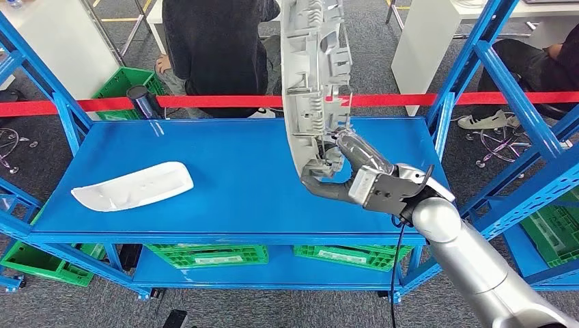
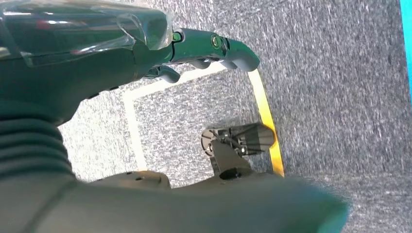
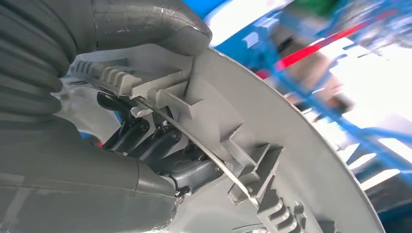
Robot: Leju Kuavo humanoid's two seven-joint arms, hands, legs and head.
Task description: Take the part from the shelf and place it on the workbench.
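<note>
One large grey curved part stands upright above the blue shelf, held at its lower end by the right hand, fingers hooked through its ribs; a white part lies near the shelf's left front edge, open blue surface between; left hand hangs over carpet, holding nothing, fingers apart; no readable writing.
</note>
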